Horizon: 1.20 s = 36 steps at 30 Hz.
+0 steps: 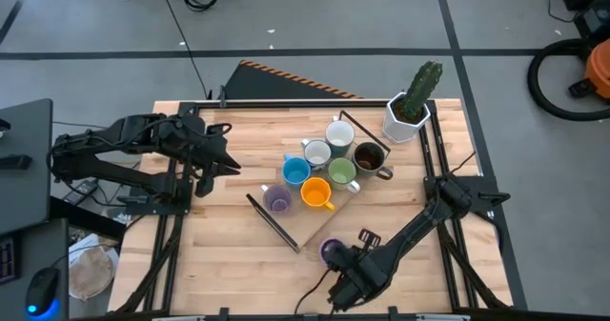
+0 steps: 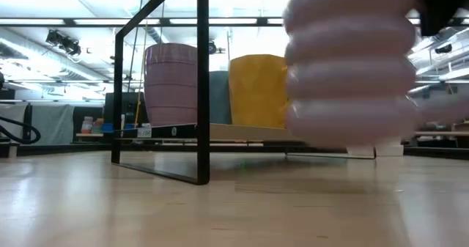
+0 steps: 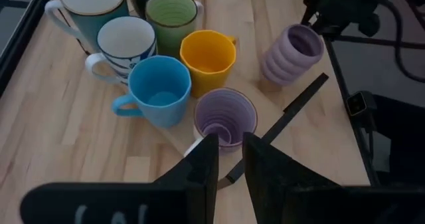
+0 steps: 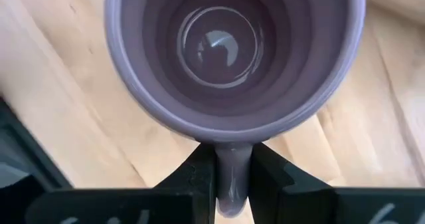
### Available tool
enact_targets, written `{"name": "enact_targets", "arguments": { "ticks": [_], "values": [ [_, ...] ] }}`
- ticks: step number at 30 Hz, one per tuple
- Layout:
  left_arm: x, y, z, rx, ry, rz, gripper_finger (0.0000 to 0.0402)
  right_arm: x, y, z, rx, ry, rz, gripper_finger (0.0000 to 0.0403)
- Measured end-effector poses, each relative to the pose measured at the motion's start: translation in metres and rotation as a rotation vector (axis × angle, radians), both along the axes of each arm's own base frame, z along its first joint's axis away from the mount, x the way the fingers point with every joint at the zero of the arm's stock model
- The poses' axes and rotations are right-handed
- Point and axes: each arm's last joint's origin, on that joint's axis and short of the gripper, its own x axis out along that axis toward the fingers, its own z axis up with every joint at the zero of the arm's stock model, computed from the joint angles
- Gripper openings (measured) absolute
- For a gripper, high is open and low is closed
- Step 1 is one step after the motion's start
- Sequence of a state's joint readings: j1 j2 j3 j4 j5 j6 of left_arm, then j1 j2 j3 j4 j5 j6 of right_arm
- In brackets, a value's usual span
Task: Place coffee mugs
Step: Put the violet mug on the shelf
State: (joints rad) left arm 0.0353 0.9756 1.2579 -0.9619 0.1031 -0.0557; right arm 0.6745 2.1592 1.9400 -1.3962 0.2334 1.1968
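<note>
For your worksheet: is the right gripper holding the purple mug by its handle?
Yes, the right gripper pinches the purple mug's handle between its fingers.

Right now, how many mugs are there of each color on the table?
Purple mugs: 2, one with the group, one by its handle in the right gripper
White mugs: 2
Blue mug: 1
Green mug: 1
Orange mug: 1
Dark brown mug: 1
Total: 8 mugs
</note>
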Motion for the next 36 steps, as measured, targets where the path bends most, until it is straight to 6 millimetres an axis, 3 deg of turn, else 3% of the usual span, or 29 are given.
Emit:
{"name": "enact_targets", "arguments": {
  "ticks": [8, 24, 36],
  "values": [
    [0.000, 0.000, 0.001, -0.009, -0.007, 0.007, 0.0073, 0.013, -0.027, 0.031, 0.089, -0.104, -0.036, 0.0060],
    [0.000, 0.000, 0.001, 0.011, -0.016, -0.007, 0.0073, 0.056, -0.084, 0.033, 0.122, -0.190, -0.113, 0.0060],
    [0.000, 0.000, 0.001, 0.012, -0.016, -0.008, 0.0073, 0.068, -0.101, 0.029, 0.125, -0.192, -0.113, 0.0063]
  ]
}}
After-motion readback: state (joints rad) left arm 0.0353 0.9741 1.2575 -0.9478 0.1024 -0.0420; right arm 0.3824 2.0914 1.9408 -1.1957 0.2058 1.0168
